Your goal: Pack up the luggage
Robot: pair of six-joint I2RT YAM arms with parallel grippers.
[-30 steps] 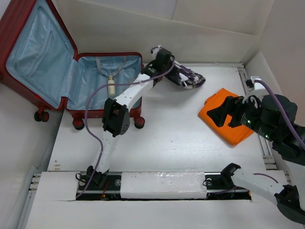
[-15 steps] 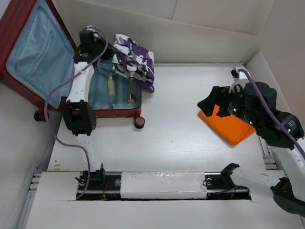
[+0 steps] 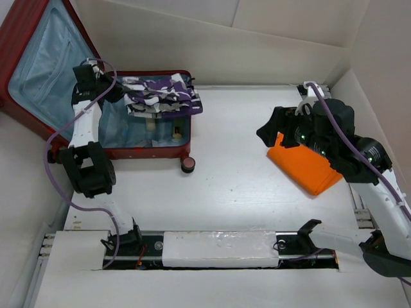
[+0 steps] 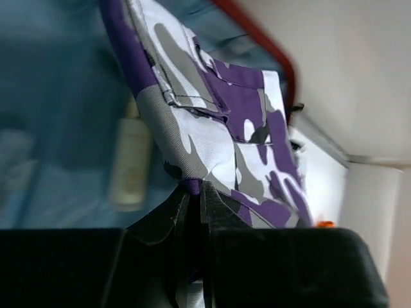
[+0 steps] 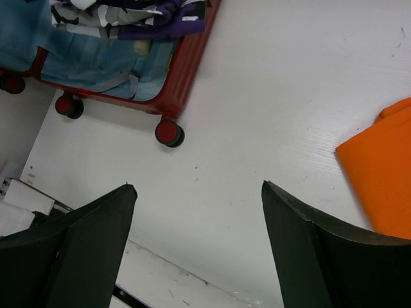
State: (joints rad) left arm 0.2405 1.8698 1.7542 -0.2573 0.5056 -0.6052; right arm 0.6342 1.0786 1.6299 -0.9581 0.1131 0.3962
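Luggage (image 3: 148,153): open, far-left corner of worktop (image 3: 225,186). Left fingers (image 4: 168,218): clamped on purple camouflage garment (image 3: 160,96) over Luggage lining; possibly a pale bottle (image 4: 131,163) beneath, blurred. Right fingers (image 5: 83,231): wide apart, beside orange cloth (image 3: 308,168), right edge.

The bench (image 3: 225,186) lies open across the middle of the frame, between the luggage (image 3: 151,153) at upper left and the orange cloth (image 3: 311,170) at right. A camouflage garment (image 3: 160,96) hangs over the luggage's open half, above the bottles (image 4: 128,167); the raised lid (image 3: 38,64) walls off the far left.
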